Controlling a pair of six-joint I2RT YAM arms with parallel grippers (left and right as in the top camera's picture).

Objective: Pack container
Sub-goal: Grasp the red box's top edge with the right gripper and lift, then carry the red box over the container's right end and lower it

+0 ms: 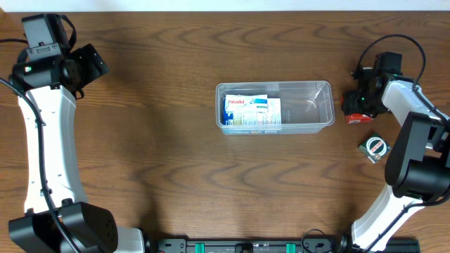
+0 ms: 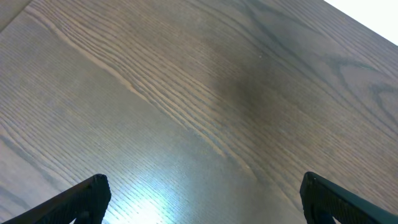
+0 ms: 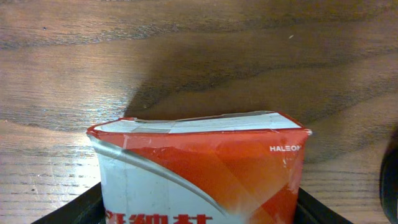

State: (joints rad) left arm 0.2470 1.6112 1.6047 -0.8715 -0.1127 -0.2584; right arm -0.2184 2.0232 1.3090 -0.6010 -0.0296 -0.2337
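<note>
Dark wood desk (image 1: 155, 140), clear container (image 1: 309, 105) sits mid-desk w/ a blue-white box (image 1: 252, 111) in its left half. Our right gripper (image 3: 199, 211) is pinching a red box (image 3: 205, 162) just right of it, while the left gripper (image 2: 205, 196) is spread over bare desk. Imo we should lift clear of the rim, then lay it flat in the free half.

The left arm (image 1: 48, 140) is stretched far out from its base. The left gripper (image 2: 205, 202) is held wide apart, and nothing is gripped in it. The right arm (image 1: 416, 130) is bent sharply. The right gripper (image 1: 358, 104) is closed around a red box (image 3: 205, 168).
</note>
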